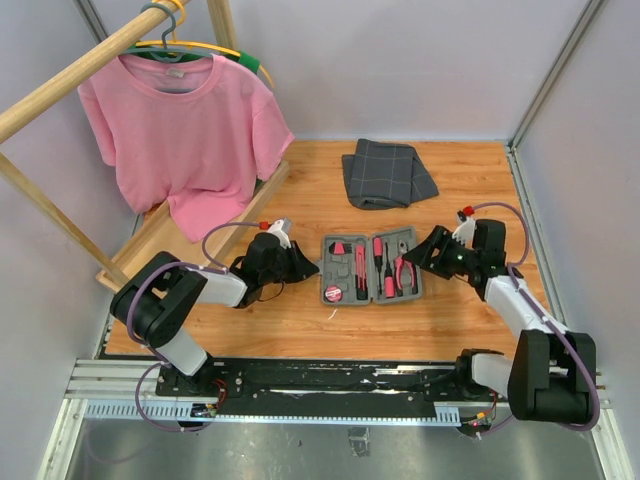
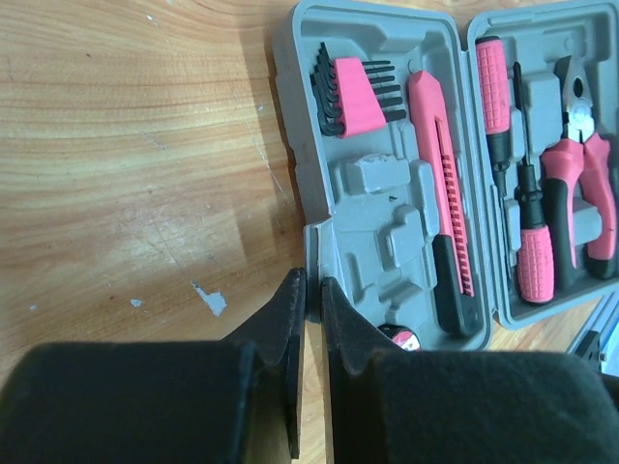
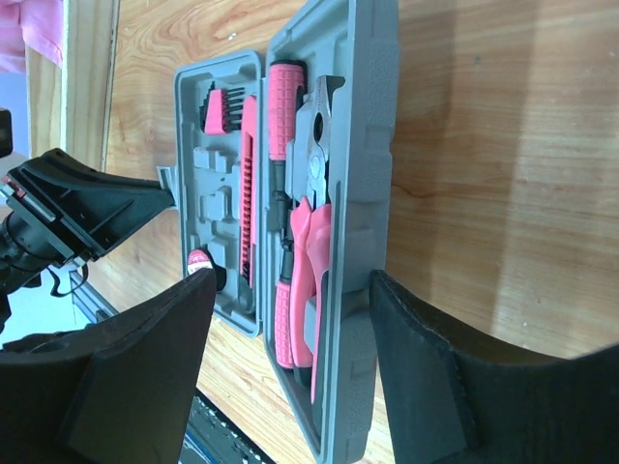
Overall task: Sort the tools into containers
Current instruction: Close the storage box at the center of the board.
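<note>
Grey tool case (image 2: 382, 246), and inside it's pink everywhere: pink-handled pliers (image 2: 580, 155), pink utility knife (image 2: 440, 174) with a black tail, black hex keys (image 2: 327, 97) in a pink holder (image 2: 360, 92). Pink T-shirt (image 1: 185, 130) too, dark grey checked cloth (image 1: 388, 172), warm brown wood-grain table (image 1: 320, 180).

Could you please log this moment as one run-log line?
left end effector: closed on tool case left edge | right end effector: open, facing case's right side | tools: in case

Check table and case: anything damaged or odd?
Small white chip in the table surface, beside the case on its left side. Several moulded slots in the case's left half hold no tool. Nothing looks spilled or askew.
</note>
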Robot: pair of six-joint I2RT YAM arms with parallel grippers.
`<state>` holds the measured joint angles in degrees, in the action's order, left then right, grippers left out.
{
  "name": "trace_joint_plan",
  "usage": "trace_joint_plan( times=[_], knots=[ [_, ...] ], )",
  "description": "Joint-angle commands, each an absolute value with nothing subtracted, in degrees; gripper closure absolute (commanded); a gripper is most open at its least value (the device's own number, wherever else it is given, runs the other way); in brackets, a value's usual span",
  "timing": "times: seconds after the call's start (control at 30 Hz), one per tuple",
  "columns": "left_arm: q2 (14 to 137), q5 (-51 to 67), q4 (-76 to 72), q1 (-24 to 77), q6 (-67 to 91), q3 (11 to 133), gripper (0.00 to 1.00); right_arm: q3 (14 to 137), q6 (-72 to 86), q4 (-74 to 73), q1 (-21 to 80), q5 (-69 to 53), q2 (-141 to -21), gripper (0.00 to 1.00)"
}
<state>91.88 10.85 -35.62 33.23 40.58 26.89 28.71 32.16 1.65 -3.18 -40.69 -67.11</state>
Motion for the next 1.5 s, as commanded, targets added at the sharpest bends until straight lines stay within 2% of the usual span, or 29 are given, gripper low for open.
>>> trace_joint_plan(
  times=[0.0, 0.7, 1.13, 1.47],
  knots=[
    [94.2, 11.0, -33.3, 34.3, 39.6, 27.1, 0.99, 33.1, 31.8, -2.9, 2.3, -42.9, -64.4, 0.34],
    [93.5, 10.7, -33.3, 34.5, 40.4, 27.3, 1.00, 42.5, 34.7, -4.2, 23.5, -31.6, -70.3, 0.33],
    [92.4, 9.8, -33.1, 34.5, 40.8, 26.7, 1.00, 48.4, 33.7, -0.5, 28.9, -31.6, -79.5, 0.33],
    [91.7, 8.9, -32.5, 34.5, 41.0, 26.7, 1.00, 52.0, 31.4, -0.1, 29.2, -30.6, -79.4, 0.32]
  ],
)
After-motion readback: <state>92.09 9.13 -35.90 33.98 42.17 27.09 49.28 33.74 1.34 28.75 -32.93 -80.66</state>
